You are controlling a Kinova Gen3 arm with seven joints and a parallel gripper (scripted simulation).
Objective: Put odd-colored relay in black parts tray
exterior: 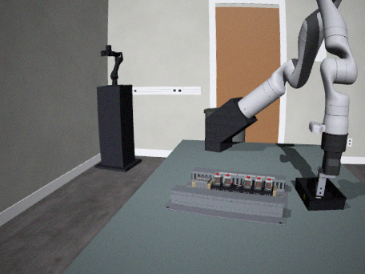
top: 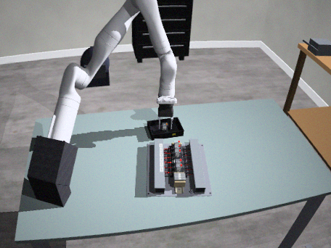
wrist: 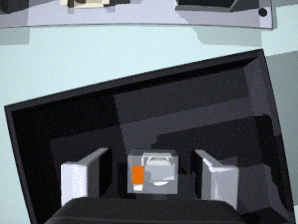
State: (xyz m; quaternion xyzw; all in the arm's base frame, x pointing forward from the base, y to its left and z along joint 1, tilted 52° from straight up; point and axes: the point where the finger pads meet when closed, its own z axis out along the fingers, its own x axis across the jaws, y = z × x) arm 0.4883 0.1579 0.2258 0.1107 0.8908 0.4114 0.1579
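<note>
The relay with the orange button (wrist: pixel 152 171) (top: pixel 165 125) lies on the floor of the black parts tray (wrist: pixel 200 95) (top: pixel 178 127) (exterior: pixel 336 202). My gripper (wrist: pixel 151 166) (top: pixel 165 123) (exterior: pixel 320 188) is open, its fingers reach down into the tray on either side of the relay, apart from it. The grey relay panel (top: pixel 201 163) (exterior: pixel 228 200) (wrist: pixel 150 15) lies flat on the table just in front of the tray, with a row of red-buttoned relays (top: pixel 178 154) (exterior: pixel 244 181) in its middle.
The arm's dark base (top: pixel 51 170) (exterior: pixel 226 128) stands at the table's left end. A wooden side table (top: pixel 312 120) stands to the right. A black cabinet (top: pixel 163 25) and a pedestal with a small arm (exterior: pixel 116 124) stand on the floor beyond.
</note>
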